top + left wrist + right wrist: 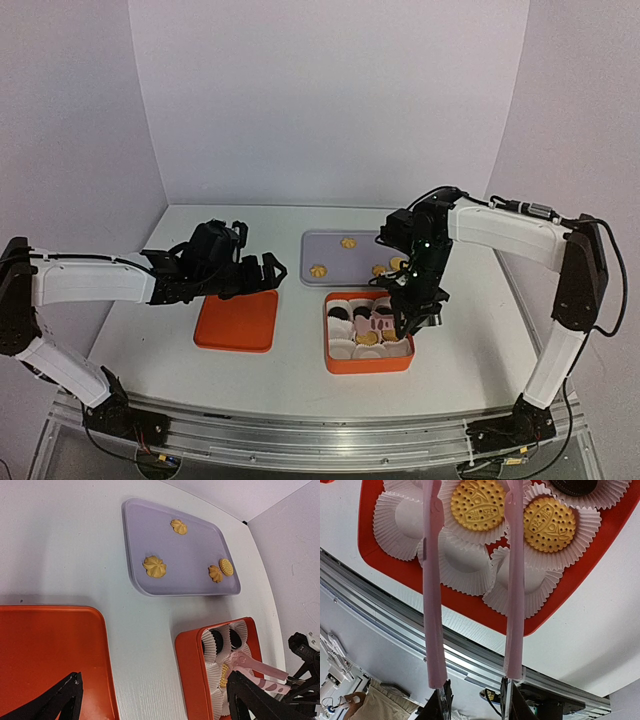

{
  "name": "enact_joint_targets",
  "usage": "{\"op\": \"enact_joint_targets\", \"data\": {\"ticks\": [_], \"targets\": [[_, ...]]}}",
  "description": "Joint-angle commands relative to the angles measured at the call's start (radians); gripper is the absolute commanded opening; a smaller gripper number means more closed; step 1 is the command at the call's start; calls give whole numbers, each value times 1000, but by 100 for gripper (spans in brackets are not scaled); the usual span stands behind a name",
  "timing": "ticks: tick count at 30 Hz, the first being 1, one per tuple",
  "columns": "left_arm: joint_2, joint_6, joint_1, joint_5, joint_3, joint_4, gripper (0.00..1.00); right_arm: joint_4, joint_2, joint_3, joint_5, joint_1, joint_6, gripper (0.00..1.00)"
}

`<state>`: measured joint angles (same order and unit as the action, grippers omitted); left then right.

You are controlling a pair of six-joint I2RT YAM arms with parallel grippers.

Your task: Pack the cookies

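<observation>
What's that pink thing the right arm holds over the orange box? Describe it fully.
Pink plastic tongs: two long, slim arms with a gap between. The right gripper clamps them near one end. The arms straddle a golden round dotted cookie in a white pleated paper cup inside the orange box; contact cannot be told.

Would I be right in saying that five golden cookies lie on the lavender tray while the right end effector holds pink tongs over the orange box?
Not quite: the lavender tray holds four golden cookies, not five, as the left wrist view shows plainly. The rest stands: the right end effector holds the pink tongs over the orange box.
</observation>
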<state>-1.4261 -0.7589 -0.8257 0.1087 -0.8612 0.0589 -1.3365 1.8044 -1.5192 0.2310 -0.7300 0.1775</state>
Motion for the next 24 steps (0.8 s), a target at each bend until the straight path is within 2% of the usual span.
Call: {"op": "enact_joint_targets", "data": {"ticks": [1, 6, 15, 24], "targets": [[-2, 4, 0, 9, -26, -26, 100, -408, -59, -38, 15, -4, 5, 28], [-12, 6, 0, 11, -34, -25, 100, -417, -86, -23, 90, -5, 8, 28], [-39, 13, 0, 4, -54, -23, 100, -421, -73, 18, 108, -5, 5, 28], [-27, 4, 0, 6, -41, -24, 100, -411, -111, -129, 52, -6, 18, 28]]}}
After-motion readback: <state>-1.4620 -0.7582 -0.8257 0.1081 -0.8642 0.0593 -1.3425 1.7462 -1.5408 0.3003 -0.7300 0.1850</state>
